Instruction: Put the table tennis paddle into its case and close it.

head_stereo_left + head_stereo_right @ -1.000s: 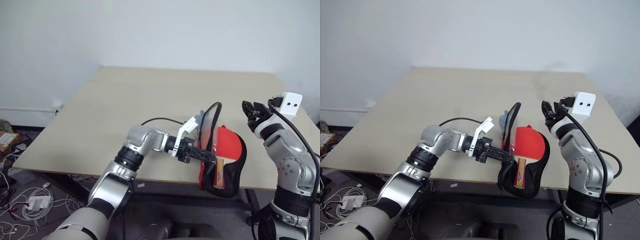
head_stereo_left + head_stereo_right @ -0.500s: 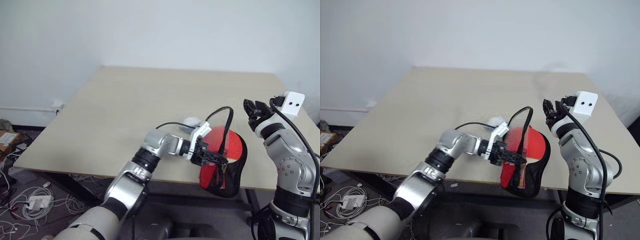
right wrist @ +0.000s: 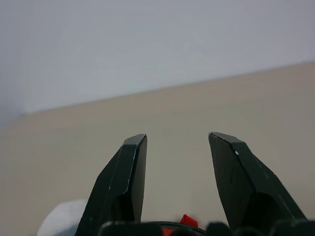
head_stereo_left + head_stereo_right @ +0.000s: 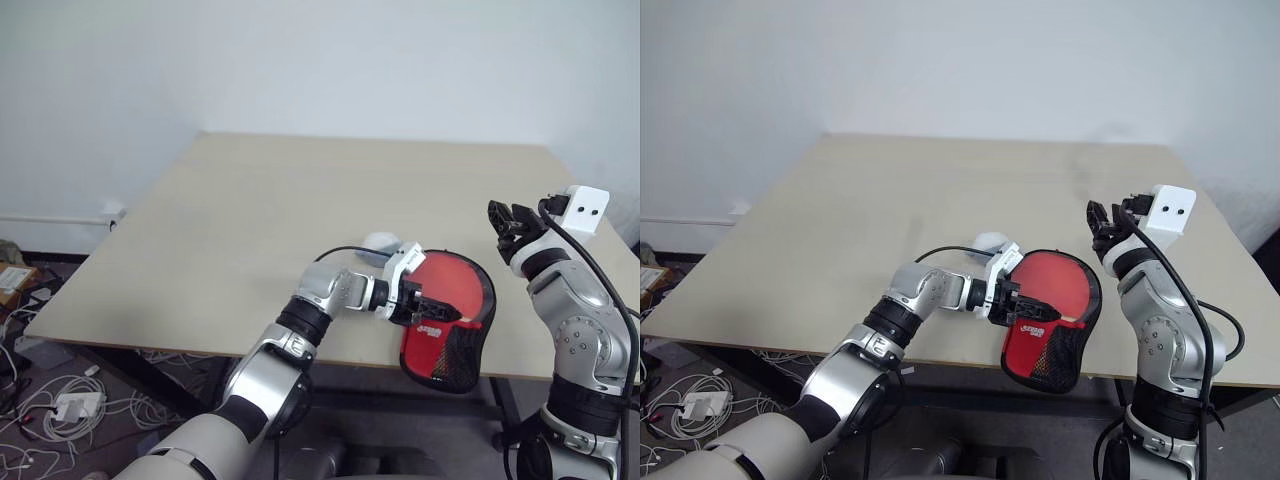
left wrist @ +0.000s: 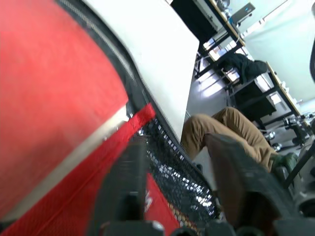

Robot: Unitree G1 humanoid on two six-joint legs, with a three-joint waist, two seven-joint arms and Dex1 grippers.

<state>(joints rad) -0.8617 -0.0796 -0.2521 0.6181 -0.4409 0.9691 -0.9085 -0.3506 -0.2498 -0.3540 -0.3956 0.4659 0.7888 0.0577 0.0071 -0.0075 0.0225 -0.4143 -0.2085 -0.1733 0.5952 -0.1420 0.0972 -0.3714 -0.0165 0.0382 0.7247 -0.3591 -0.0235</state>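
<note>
Zipping comes next: left claw (image 4: 432, 309), released over the folded case (image 4: 455, 318), should pinch the zipper pull; right claw (image 4: 508, 222) idles released at three o'clock.

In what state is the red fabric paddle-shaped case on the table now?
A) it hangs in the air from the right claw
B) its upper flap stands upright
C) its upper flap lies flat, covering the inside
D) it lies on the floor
C: the red fabric paddle-shaped case lies flat at the beige table edge, red flap down, beside the left claw.
</note>
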